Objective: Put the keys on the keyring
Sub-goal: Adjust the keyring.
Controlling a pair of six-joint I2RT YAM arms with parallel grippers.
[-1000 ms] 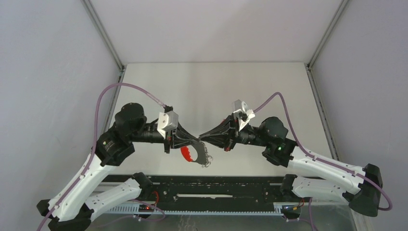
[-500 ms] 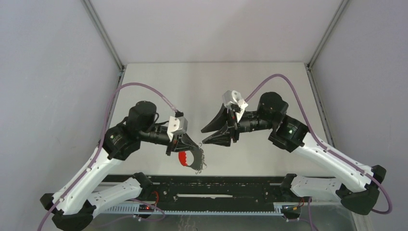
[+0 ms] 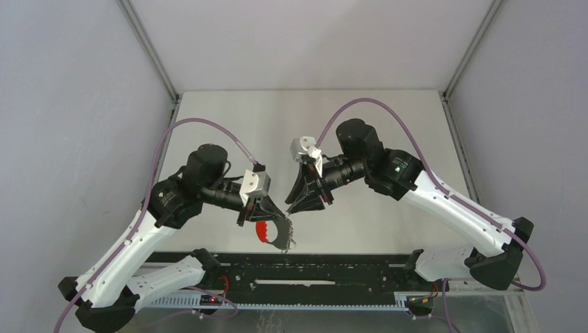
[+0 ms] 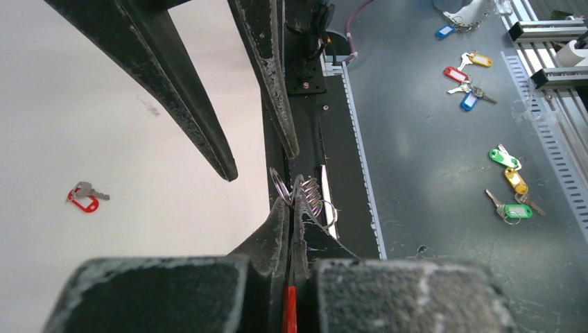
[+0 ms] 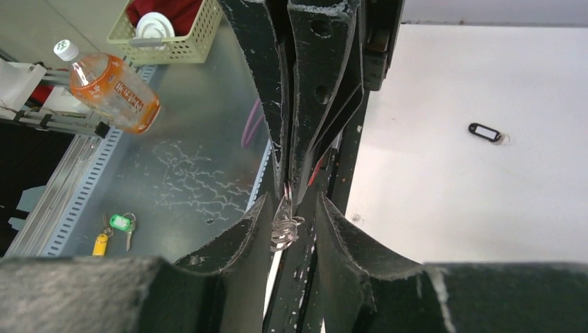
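Observation:
My left gripper [image 3: 281,220] is shut on the grey plate with a red handle [image 3: 263,230], which shows as a red sliver deep between its fingers [image 4: 289,316]. At its tip the thin keyring [image 4: 278,186] sticks out, with the silvery bunch of rings [image 4: 313,195] tangled beside it and dangling [image 3: 290,237]. My right gripper [image 3: 295,205] points nearly level at that tip, open. In the right wrist view its fingertips [image 5: 267,208] stand on either side of the bunch of rings [image 5: 284,227] without closing on it. The left gripper's fingers [image 5: 305,104] come in from above.
A red-tagged key [image 4: 84,200] and a black-tagged key [image 5: 485,132] lie on the white table. Beyond the black rail [image 3: 312,267], several coloured tagged keys [image 4: 513,208], an orange bottle [image 5: 111,87] and a basket [image 5: 166,35] sit on the grey bench.
The right gripper opened and swung left and down, now straddling the left gripper's tip. The left arm shifted slightly right, still holding the plate.

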